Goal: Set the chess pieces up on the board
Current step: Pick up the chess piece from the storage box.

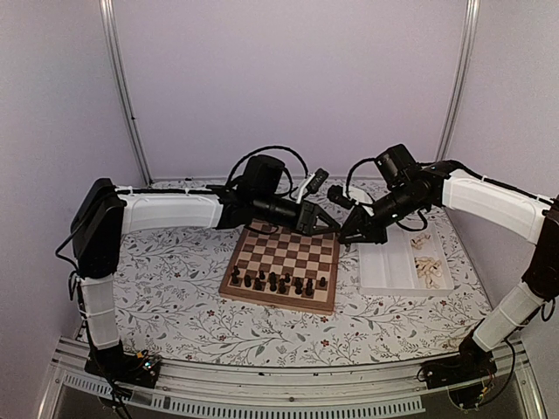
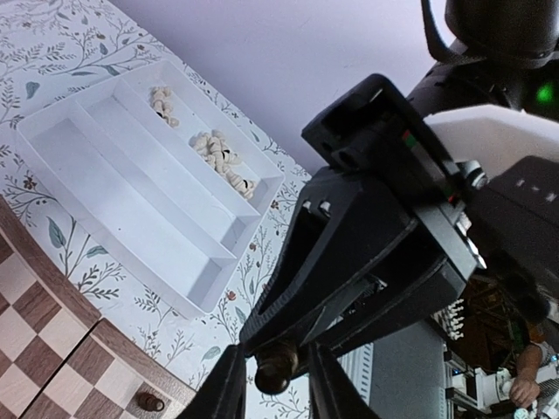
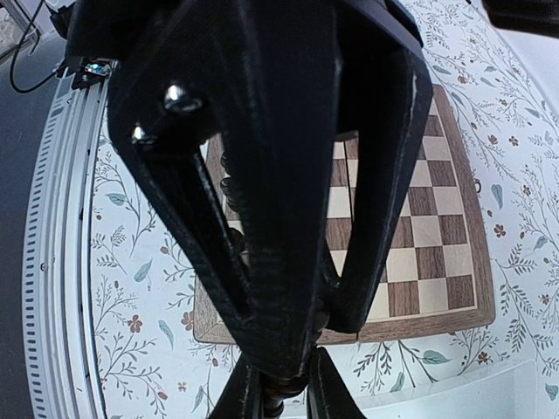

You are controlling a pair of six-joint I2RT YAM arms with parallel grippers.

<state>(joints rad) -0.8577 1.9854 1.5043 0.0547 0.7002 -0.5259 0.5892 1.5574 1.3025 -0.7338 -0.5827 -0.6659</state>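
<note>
My two grippers meet in the air over the board's (image 1: 284, 262) right edge. The right gripper (image 3: 286, 397) is shut on a dark chess piece (image 2: 278, 371), of which only the base shows in the right wrist view. The left gripper (image 2: 275, 380) straddles that piece's rounded end, its fingers (image 2: 225, 388) close on either side with thin slivers of gap, so it reads as open. In the top view the left gripper (image 1: 327, 223) and the right gripper (image 1: 346, 234) nearly touch. Several dark pieces (image 1: 275, 281) stand on the board's two near rows.
A white compartment tray (image 1: 393, 271) lies right of the board, with several cream pieces (image 1: 428, 266) in its right-hand sections. One dark piece (image 2: 151, 402) stands close to the board's near right corner. A floral cloth covers the table, and walls enclose three sides.
</note>
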